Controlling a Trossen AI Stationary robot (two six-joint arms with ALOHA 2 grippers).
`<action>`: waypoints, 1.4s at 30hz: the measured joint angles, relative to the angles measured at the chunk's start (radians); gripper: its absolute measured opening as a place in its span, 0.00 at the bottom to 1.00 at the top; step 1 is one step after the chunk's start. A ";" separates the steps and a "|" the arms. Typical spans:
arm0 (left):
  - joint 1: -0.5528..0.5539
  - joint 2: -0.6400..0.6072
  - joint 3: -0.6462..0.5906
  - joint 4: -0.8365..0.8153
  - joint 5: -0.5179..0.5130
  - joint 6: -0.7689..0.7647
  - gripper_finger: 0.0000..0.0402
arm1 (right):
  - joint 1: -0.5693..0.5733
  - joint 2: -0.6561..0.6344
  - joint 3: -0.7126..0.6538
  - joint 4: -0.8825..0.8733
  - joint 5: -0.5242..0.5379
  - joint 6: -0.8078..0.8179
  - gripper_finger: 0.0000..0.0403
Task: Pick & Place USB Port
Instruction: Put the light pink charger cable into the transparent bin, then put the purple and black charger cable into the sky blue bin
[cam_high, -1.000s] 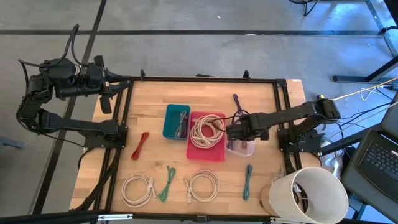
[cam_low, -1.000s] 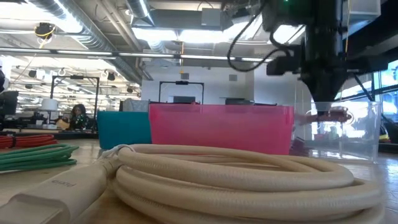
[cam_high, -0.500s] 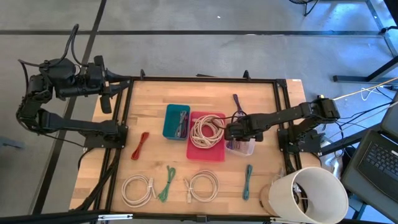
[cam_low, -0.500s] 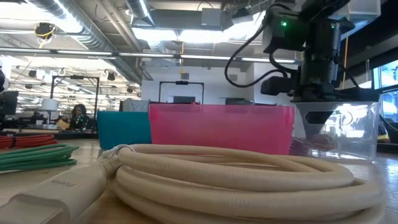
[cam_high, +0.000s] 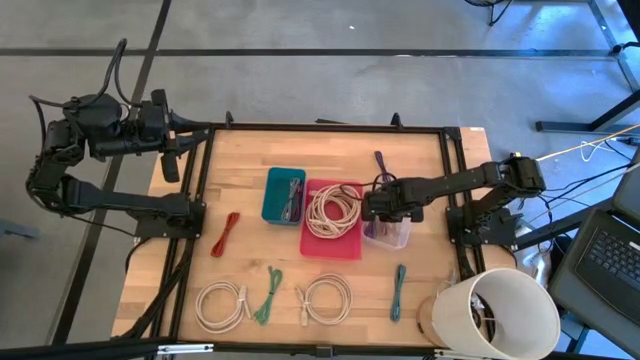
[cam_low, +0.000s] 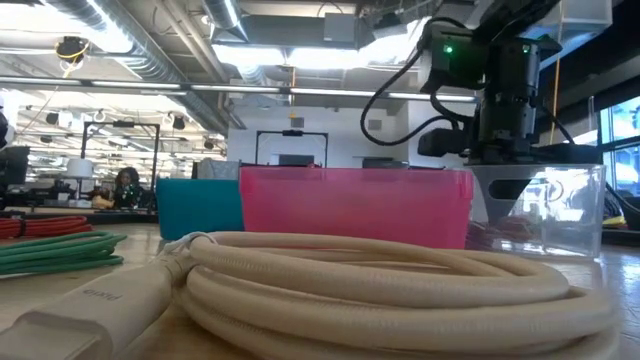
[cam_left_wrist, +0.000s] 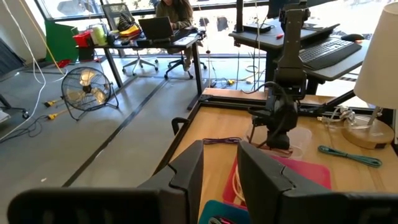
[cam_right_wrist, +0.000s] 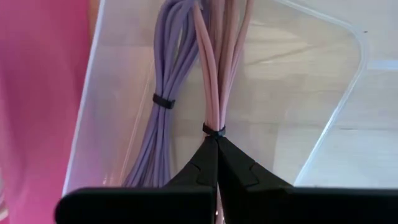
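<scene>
My right gripper (cam_right_wrist: 216, 155) is shut inside the clear bin (cam_right_wrist: 348, 93) on a pink cable bundle (cam_right_wrist: 219, 68). A purple cable bundle (cam_right_wrist: 168, 93) lies beside the pink one on the bin's floor. In the high view the right gripper (cam_high: 372, 208) stands over the clear bin (cam_high: 392, 238), right of the pink bin (cam_high: 333, 245). The low view shows the right gripper (cam_low: 505, 170) reaching down into the clear bin (cam_low: 560, 210). My left gripper (cam_left_wrist: 221, 168) is open and waits off the table's far left corner (cam_high: 185, 140). My right gripper pinches the pink cable bundle at its black tie (cam_right_wrist: 213, 131) between the two fingertips (cam_right_wrist: 202, 163). It comes from above, pointing down into the clear bin, with the fingers in line with the bundle. The rest of the bundle runs on ahead along the bin's floor.
The pink bin holds a coiled white cable (cam_high: 330, 208), and a teal bin (cam_high: 284, 195) stands left of it. Loose cables lie on the table: purple (cam_high: 380, 163), red (cam_high: 226, 232), green (cam_high: 268, 295), teal (cam_high: 399, 292), white coils (cam_high: 222, 303) (cam_high: 326, 298). A white cylinder (cam_high: 495, 310) stands at the near right.
My right gripper has gone down into the clear bin with the pink cable bundle and has shifted a little toward the table's left. It has stayed shut.
</scene>
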 joint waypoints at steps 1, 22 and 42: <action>0.000 0.000 0.000 0.000 0.000 0.000 0.23 | -0.004 0.000 0.000 0.000 -0.004 0.001 0.00; 0.000 0.000 0.000 0.000 0.000 0.003 0.22 | -0.007 -0.007 0.011 0.023 -0.033 -0.021 0.38; 0.000 0.000 0.000 -0.031 0.000 0.003 0.22 | 0.251 -0.027 0.428 -0.033 0.133 -0.100 0.42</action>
